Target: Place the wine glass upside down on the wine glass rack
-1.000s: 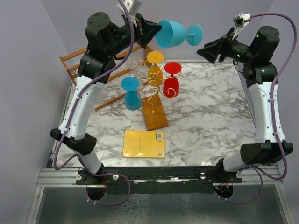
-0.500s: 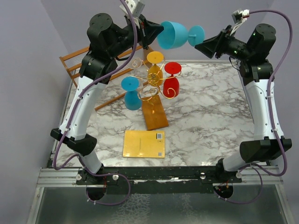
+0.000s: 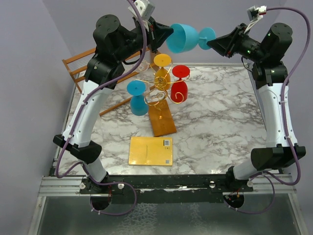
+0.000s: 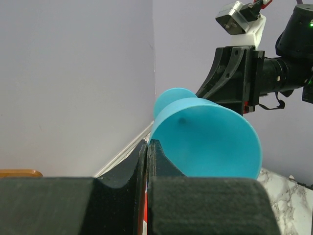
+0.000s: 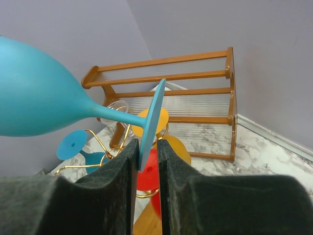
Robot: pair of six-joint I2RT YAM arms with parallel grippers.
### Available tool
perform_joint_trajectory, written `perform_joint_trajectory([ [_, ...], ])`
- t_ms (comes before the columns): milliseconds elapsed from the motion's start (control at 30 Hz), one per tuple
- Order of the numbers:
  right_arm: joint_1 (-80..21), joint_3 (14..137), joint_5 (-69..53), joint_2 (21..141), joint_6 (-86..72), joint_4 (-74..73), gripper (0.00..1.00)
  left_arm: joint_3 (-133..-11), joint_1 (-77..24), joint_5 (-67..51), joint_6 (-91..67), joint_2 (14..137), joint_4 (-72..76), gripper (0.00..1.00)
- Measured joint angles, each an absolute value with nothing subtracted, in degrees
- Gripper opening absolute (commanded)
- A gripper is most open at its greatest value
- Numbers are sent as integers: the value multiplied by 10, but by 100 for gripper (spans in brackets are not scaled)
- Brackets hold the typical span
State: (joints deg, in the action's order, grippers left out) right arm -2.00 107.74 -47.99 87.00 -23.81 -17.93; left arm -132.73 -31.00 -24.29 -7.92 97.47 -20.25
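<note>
Top view: wine glass [image 3: 183, 37] lies sideways above the wine glass rack [image 3: 157, 98], between left gripper [image 3: 164, 35] at its bowl and right gripper [image 3: 213, 43] at its foot
Left wrist: jaws pinched on the bowl's rim
Right wrist: jaws closing on the foot's edge

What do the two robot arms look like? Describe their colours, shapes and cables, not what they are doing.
Both the left arm and right arm have white links between chunky black joints. A purple cable loops along each. The fingers are black and blocky with a rough surface.
</note>
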Motion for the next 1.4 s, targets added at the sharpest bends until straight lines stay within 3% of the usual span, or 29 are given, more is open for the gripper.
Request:
perform_joint_trajectory([
  [133, -21, 1077, -476, 870, -245, -179, 2, -1326, -313, -240, -75, 975, -203, 0],
  [233, -23, 1077, -469, 870, -251, -179, 1, -1324, -315, -238, -69, 975, -204, 1],
  [433, -23, 1077, -436, 870, -241, -184, 1, -1304, -316, -237, -56, 973, -205, 21],
  [700, -22, 1077, -384, 864, -182, -202, 1, -1269, -316, -237, -28, 955, -235, 60],
  [933, -21, 1108, -346, 859, -52, -251, 1, -1245, -310, -230, 19, 908, -277, 82],
  [1400, -21, 1188, -311, 780, 364, -486, 1, -1242, -280, -218, 71, 864, -321, 87],
])
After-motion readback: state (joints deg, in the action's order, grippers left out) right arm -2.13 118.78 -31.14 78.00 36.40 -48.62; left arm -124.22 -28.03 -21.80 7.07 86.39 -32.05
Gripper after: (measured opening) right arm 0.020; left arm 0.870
